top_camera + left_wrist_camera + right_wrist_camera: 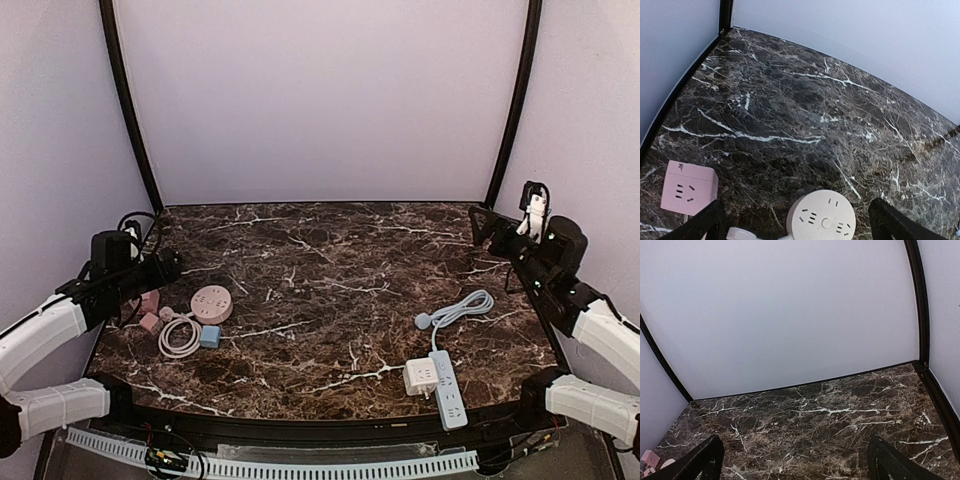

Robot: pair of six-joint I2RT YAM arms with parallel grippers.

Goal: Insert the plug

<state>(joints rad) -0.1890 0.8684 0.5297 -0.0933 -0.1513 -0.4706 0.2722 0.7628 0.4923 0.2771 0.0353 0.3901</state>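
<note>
A light-blue power strip [448, 389] lies at the front right with a white cube adapter [420, 376] against its left side. Its light-blue cable [463, 307] snakes back to a plug end [423, 321] lying loose on the table. At the left lie a round pink socket [211, 303], a white coiled cable [179, 338], a small blue plug [209, 336] and pink cubes [150, 301]. My left gripper [165, 268] hangs open above them; its wrist view shows the round socket [821, 218] and a pink cube socket [689, 188] below the open gripper [796, 205]. My right gripper [483, 228] is open and empty at the far right [795, 445].
Dark marble table [330, 270] enclosed by pale walls, with black frame posts [128, 110] at the back corners. A cable chain [270, 465] runs along the near edge. The pink items show at the bottom left of the right wrist view [649, 459].
</note>
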